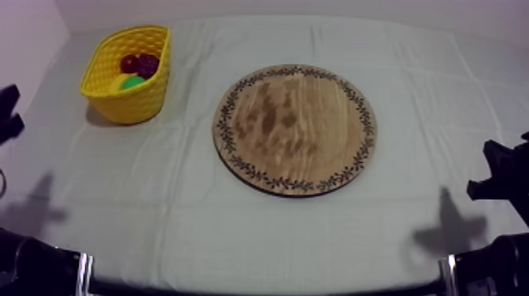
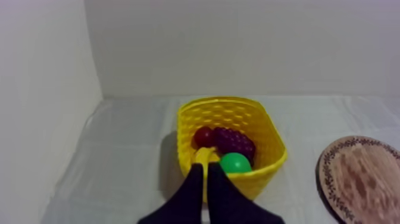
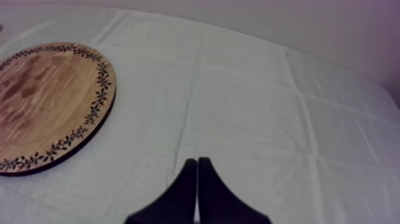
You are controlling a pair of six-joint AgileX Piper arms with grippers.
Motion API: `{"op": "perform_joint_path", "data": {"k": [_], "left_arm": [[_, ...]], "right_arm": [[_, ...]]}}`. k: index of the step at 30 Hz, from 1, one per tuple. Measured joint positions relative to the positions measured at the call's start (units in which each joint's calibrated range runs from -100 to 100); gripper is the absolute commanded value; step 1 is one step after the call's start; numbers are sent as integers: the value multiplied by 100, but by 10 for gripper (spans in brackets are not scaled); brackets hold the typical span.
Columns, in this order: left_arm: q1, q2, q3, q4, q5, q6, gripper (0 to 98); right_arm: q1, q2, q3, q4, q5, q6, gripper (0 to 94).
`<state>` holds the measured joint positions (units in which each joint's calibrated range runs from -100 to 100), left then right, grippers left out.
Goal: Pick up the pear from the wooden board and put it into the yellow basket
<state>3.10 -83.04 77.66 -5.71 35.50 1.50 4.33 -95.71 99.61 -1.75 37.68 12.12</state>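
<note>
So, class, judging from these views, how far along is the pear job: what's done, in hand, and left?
Done: the round wooden board is bare, and the green toy pear lies in the yellow woven basket. In hand: nothing; the left fingers and right fingers are shut, empty. Left: nothing visible.

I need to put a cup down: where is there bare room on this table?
The wooden board is bare; so is the cloth in front of it and to its right. Only the yellow basket is crowded: pear, grapes, banana, small red fruit.
</note>
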Motion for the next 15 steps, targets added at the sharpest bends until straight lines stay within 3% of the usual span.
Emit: {"op": "perform_joint_path", "data": {"k": [9,15], "left_arm": [[-7,-1153,1652,-19,-627,-117,0],[-68,-1561,2182,180,-669,-309,0]], "right_arm": [[0,0,0,0,0,-6,3],[-4,0,0,0,0,-3,3]]}}
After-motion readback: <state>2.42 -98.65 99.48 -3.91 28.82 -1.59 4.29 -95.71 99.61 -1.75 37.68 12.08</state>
